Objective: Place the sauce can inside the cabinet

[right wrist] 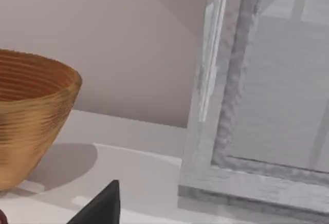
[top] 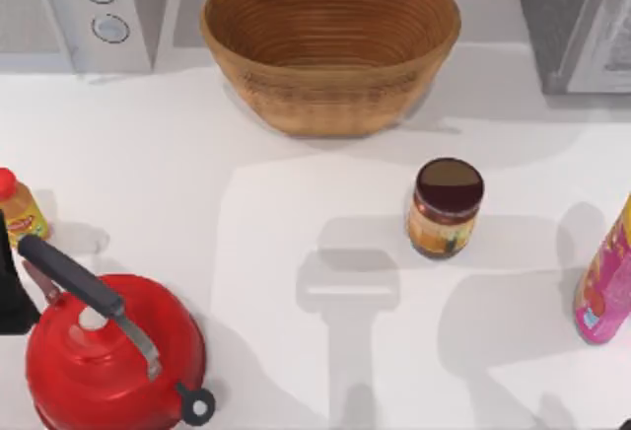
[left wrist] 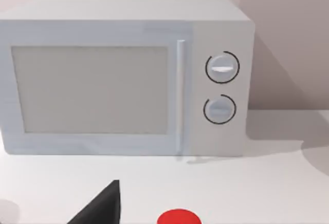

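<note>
The sauce can (top: pixel 446 208) stands upright on the white table, right of centre, with a dark maroon top and an amber label. The cabinet (top: pixel 582 21) is the grey speckled unit at the back right corner; its paler framed door panel (right wrist: pixel 267 106) is near in the right wrist view. A dark part of my left gripper (top: pixel 8 287) sits at the table's left edge, beside the kettle and far from the can. A dark wedge of my right gripper (right wrist: pixel 100 208) shows low in the right wrist view, facing the cabinet and the basket.
A large woven basket (top: pixel 330 45) stands at the back centre. A pale microwave (top: pixel 84 6) with two knobs is at the back left. A red kettle (top: pixel 108 356) and a small red-capped yellow bottle (top: pixel 20 211) are at the left, a tall pink bottle (top: pixel 606 287) at the right edge.
</note>
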Robot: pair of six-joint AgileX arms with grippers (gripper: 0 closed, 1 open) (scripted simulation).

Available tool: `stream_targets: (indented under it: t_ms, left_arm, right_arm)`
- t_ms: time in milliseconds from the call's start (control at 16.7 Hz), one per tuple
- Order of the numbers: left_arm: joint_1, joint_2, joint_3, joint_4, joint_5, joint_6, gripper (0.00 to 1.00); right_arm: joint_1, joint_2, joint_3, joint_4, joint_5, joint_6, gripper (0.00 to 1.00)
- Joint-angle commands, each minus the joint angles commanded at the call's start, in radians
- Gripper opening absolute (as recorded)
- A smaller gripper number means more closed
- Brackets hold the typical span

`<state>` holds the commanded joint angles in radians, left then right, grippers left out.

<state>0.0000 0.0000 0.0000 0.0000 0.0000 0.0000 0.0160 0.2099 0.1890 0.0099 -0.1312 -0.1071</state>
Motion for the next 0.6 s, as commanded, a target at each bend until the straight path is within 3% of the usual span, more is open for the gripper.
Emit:
stream_targets:
  t_ms: [600]
  left_arm:
    - [0.0, 0.0, 0.0, 0.0, 0.0, 0.0, 1.0]
  right_arm:
    - [0.132, 0.744, 0.7, 0.031, -0.578, -0.309, 1.0]
